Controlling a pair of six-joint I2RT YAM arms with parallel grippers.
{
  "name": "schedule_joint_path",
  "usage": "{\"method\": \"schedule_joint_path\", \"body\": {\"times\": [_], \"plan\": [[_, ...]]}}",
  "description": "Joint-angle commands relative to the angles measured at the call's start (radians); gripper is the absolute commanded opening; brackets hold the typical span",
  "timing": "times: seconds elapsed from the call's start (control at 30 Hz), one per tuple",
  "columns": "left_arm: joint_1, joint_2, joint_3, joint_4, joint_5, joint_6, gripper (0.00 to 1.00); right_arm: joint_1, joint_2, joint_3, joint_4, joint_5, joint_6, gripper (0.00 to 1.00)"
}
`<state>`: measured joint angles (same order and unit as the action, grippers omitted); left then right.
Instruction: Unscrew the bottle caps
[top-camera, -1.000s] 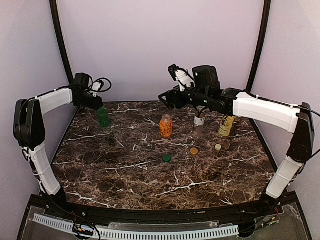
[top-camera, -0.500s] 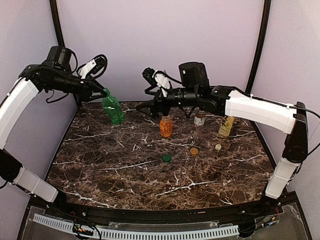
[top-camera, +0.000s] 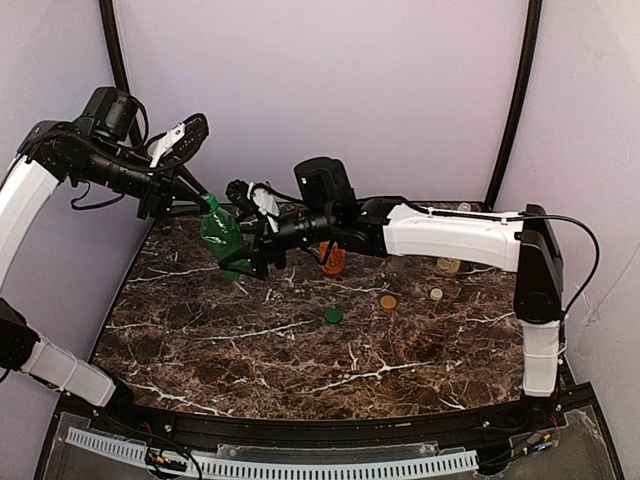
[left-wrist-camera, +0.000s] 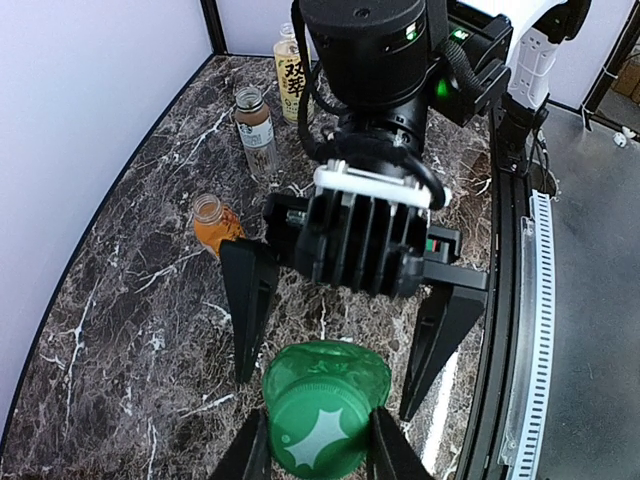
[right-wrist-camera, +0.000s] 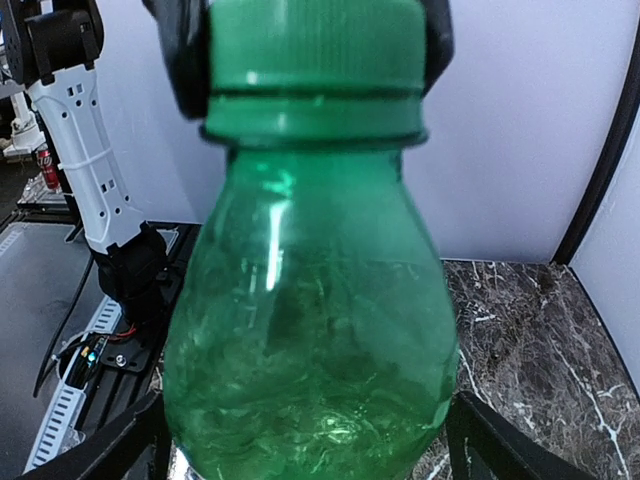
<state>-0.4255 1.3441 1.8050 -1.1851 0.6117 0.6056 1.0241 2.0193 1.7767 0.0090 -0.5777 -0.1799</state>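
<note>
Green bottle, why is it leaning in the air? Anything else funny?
The green bottle hangs tilted above the table because the jaws of the left arm grip its cap, while the open jaws of the right arm sit either side of its body. That looks deliberate. Nothing has spilled; the three open bottles stand upright.

green bottle (top-camera: 222, 232): capped, tilted, aloft | loose caps (top-camera: 333, 316): three, seemingly flat

Dark brown marble tabletop (top-camera: 250, 360) veined in white, enclosed by pale lilac walls (top-camera: 320, 90). Two black curved uprights (top-camera: 515, 100) rise at the rear corners; a white slotted strip (top-camera: 300, 467) runs along the near edge. Lighting even.
</note>
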Motion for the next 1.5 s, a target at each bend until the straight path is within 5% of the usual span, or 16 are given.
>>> {"method": "schedule_joint_path", "body": {"times": [0.0, 0.33, 0.37, 0.4, 0.47, 0.5, 0.63, 0.8, 1.07, 1.47], "plan": [[-0.005, -0.017, 0.033, -0.029, 0.049, -0.019, 0.01, 0.003, 0.022, 0.02, 0.067, -0.04, 0.045, 0.87], [-0.004, -0.033, 0.027, 0.019, 0.031, -0.061, 0.03, -0.003, 0.023, -0.018, 0.131, -0.077, 0.088, 0.47], [-0.004, -0.04, 0.018, 0.037, 0.023, -0.09, 0.27, -0.002, 0.022, -0.024, 0.143, -0.079, 0.096, 0.46], [-0.004, -0.055, -0.002, 0.086, -0.002, -0.11, 0.63, -0.002, 0.019, -0.028, 0.155, -0.082, 0.102, 0.45], [-0.004, -0.093, -0.057, 0.167, -0.061, -0.174, 0.94, -0.003, 0.013, -0.039, 0.19, -0.087, 0.128, 0.43], [-0.004, -0.109, -0.083, 0.202, -0.111, -0.215, 0.96, -0.003, 0.008, -0.048, 0.214, -0.088, 0.145, 0.43], [-0.004, -0.34, -0.347, 0.525, -0.174, -0.281, 0.99, -0.002, -0.028, -0.11, 0.37, -0.078, 0.214, 0.43], [-0.005, -0.553, -0.724, 0.865, -0.045, -0.39, 0.99, 0.018, -0.053, -0.184, 0.535, 0.041, 0.276, 0.42], [-0.006, -0.551, -0.839, 1.056, -0.084, -0.568, 0.99, 0.071, -0.015, -0.157, 0.516, 0.358, 0.314, 0.42], [-0.021, -0.535, -0.955, 1.268, -0.149, -0.672, 0.99, 0.11, 0.074, -0.041, 0.48, 0.377, 0.304, 0.42]]}}
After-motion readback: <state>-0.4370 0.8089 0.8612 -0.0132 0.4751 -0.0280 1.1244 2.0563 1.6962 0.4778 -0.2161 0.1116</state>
